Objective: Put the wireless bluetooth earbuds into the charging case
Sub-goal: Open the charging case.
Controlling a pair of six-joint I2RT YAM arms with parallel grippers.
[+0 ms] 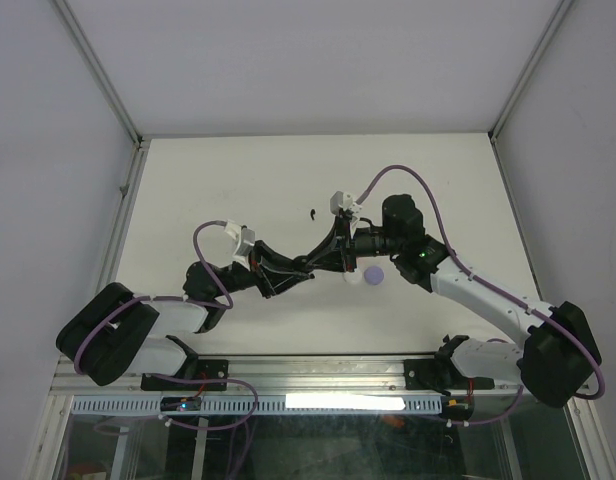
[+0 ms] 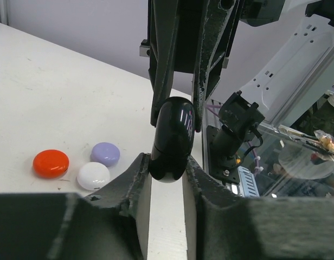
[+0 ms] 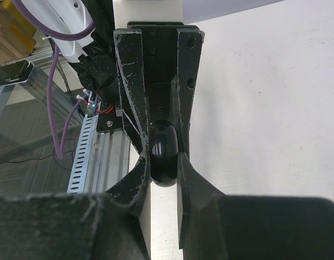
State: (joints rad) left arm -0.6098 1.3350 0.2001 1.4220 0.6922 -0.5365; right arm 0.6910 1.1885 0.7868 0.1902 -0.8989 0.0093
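Left gripper is seen with its fingers pressed against both flanks of the black charging case, at the case's lower end in the left wrist view, so that end is clamped. Right gripper is likewise closed tight on the other end of the same case. The case is thus held between the two grippers, clear of the table, over the near middle of the surface in the top view.

One tiny dark comma-shaped earbud is seen lying on the table beyond the grippers, well apart from the case; it is too small for detail to be told.

Three round discs are grouped close together on the table: a red disc, a lilac disc and a white disc, the white one just beside the lilac. In the top view this group is found near the right wrist.

The near table edge, bounded by a metal rail, runs close behind both arms. A broad stretch of tabletop is left open toward the far edge and to either side, closed off only by the enclosure walls
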